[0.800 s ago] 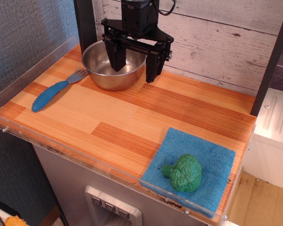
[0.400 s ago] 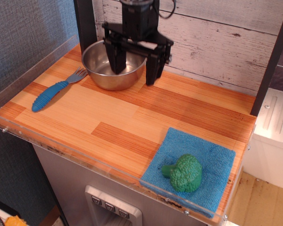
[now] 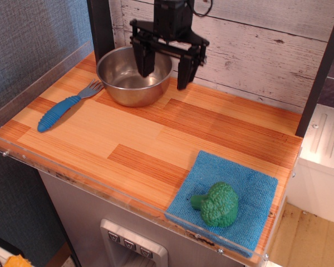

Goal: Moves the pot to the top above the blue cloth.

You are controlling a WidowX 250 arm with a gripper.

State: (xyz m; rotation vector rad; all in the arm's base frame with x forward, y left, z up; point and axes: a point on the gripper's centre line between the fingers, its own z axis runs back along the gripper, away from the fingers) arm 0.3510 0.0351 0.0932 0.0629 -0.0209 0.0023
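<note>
At the table's (image 3: 156,139) far left lies a blue-handled fork (image 3: 64,107), its tines near the pot (image 3: 132,78), which sits at the back-left, unmoved. The gripper (image 3: 165,68), jaws spread and empty, hovers above the pot's right rim, so no grasp yet. The blue cloth (image 3: 234,194), bearing broccoli (image 3: 217,204), waits front-right.

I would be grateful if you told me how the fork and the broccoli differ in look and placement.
The fork is long, slim and blue; the broccoli is chunky, rounded and green. The fork lies on bare wood beside the bowl; the broccoli sits on the blue cloth. Neither is touched by the hand.
</note>
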